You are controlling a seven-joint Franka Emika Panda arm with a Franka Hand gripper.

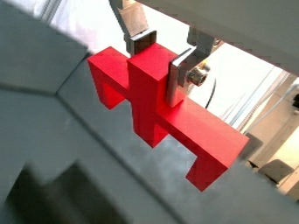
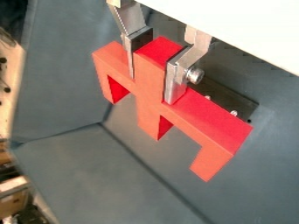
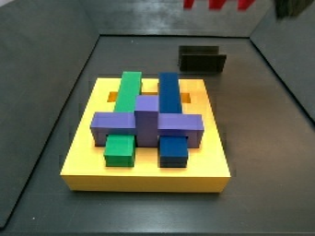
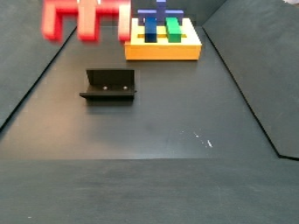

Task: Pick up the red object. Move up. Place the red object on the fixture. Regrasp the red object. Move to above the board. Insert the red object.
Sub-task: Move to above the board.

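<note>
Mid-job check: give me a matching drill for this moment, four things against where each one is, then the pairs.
1. red object
2. fixture
3. board
4. purple block

A. bare, on the floor
B. on the floor, bearing coloured bars
C. lying across the green and blue bars
D. up in the air, held by the gripper

Pairs: 1-D, 2-A, 3-B, 4-C

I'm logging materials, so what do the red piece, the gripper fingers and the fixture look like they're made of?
Red object, held high in the gripper: likely plastic, uniform matte colour, crisp moulded edges. Fingers: metal, flat silvery plates. Fixture: dark and dull, possibly metal or plastic; cannot tell.
</note>
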